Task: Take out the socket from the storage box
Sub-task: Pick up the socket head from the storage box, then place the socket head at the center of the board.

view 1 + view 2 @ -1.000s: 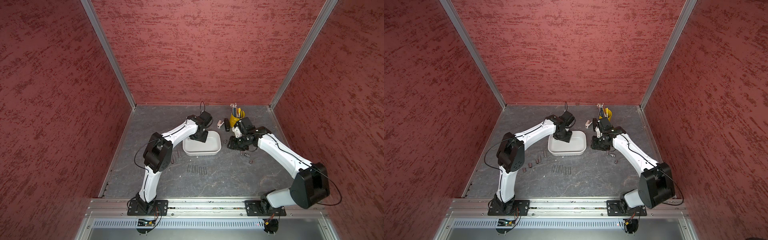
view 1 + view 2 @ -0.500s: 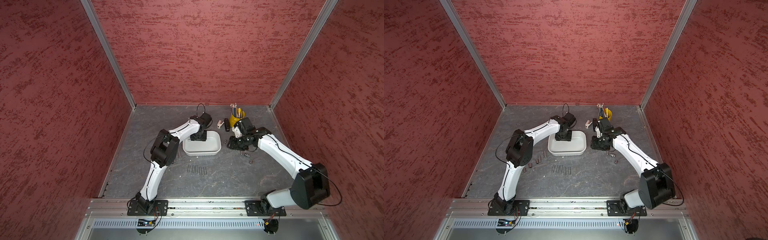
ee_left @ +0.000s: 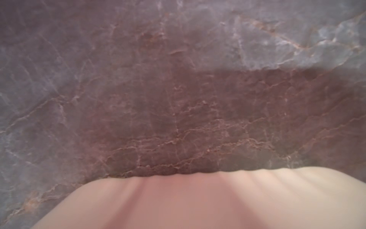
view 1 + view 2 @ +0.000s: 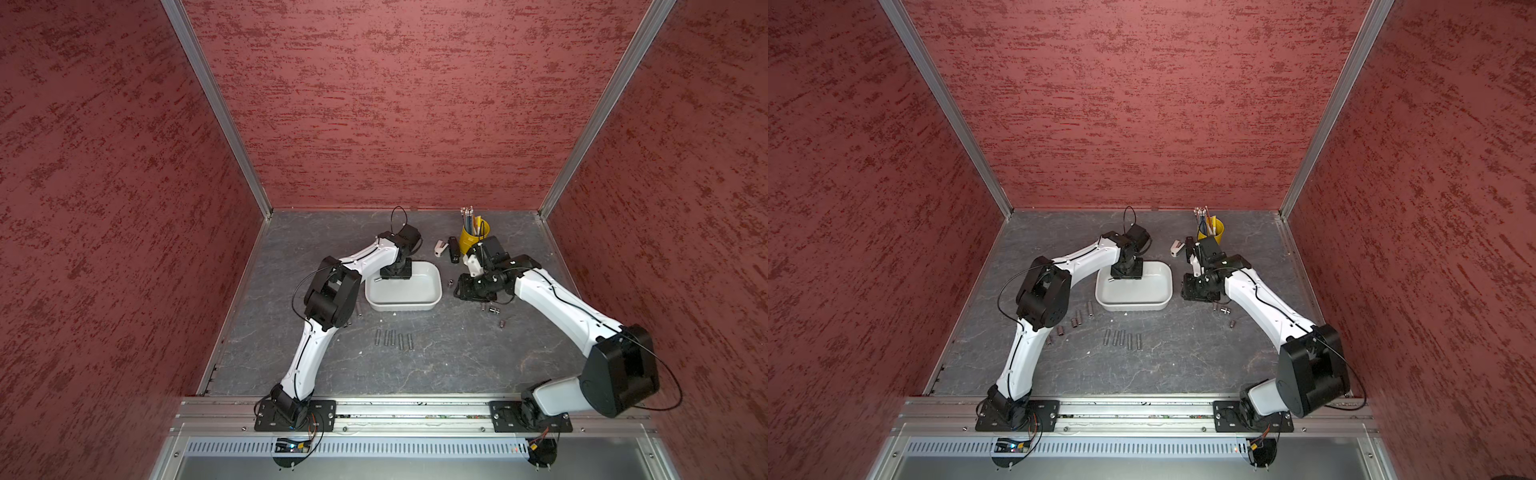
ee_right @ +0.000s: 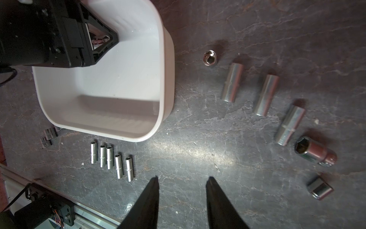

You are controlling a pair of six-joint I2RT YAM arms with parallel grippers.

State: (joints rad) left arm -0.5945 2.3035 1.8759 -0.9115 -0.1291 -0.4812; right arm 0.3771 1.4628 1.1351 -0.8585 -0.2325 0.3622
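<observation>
The white storage box [image 4: 415,306] [image 4: 1142,306] sits mid-table. My left gripper [image 4: 392,276] [image 4: 1125,274] reaches down into its far left corner. A shiny socket [image 4: 378,279] pokes out beside the fingers, and in the right wrist view it glints between them [image 5: 97,39]. How far the jaws stand from it I cannot make out. The left wrist view shows only the blurred box rim [image 3: 198,198] and the table. My right gripper [image 4: 471,289] [image 5: 182,178] hovers open over the table, right of the box [image 5: 164,79], holding nothing.
Several small sockets [image 4: 395,338] [image 5: 111,160] lie in a row in front of the box. Larger ones [image 5: 265,95] lie to its right and others [image 4: 1075,320] to its left. A yellow pencil bucket [image 4: 473,235] and a black stapler [image 4: 454,249] stand behind.
The left arm's elbow has swung up and toward the box while its gripper moved down into the box's far left corner. The right arm has not moved.
</observation>
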